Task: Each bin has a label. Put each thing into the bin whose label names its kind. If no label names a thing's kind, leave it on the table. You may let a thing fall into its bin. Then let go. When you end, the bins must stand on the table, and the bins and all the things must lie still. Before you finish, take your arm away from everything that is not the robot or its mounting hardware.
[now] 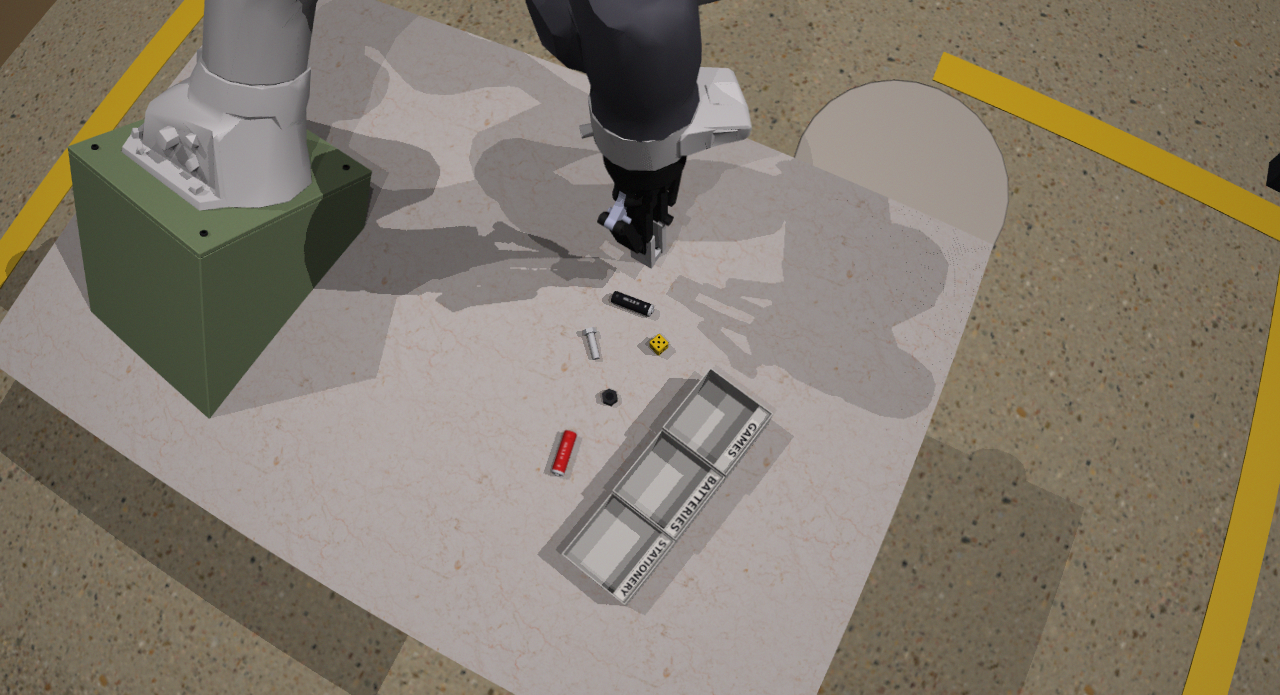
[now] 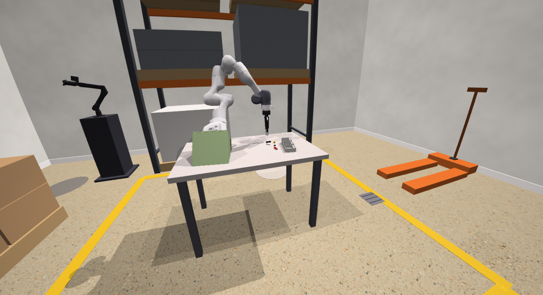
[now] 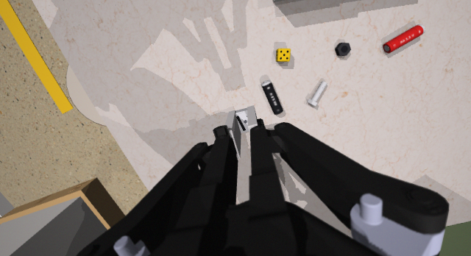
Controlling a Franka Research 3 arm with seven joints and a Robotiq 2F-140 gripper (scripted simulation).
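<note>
My gripper [image 1: 655, 250] [image 2: 267, 133] [image 3: 243, 119] is shut on a small silver metal pencil sharpener, held above the table beyond the black battery [image 1: 631, 303] [image 3: 272, 98]. A yellow die [image 1: 658, 343] [image 3: 283, 54], a silver bolt [image 1: 591, 343] [image 3: 319, 93], a black nut [image 1: 609, 396] [image 3: 343, 49] and a red battery [image 1: 563, 452] [image 3: 403, 39] lie on the table. Three joined grey bins stand in a row: the GAMES bin [image 1: 742, 440], the BATTERIES bin [image 1: 693, 505] and the STATIONERY bin [image 1: 644, 568]. All three look empty.
The arm's green base block [image 1: 147, 270] [image 2: 210, 148] stands at one end of the table [image 1: 313, 512] [image 2: 250, 162]. Beyond the table are a storage rack [image 2: 228, 83] and an orange pallet jack [image 2: 434, 181].
</note>
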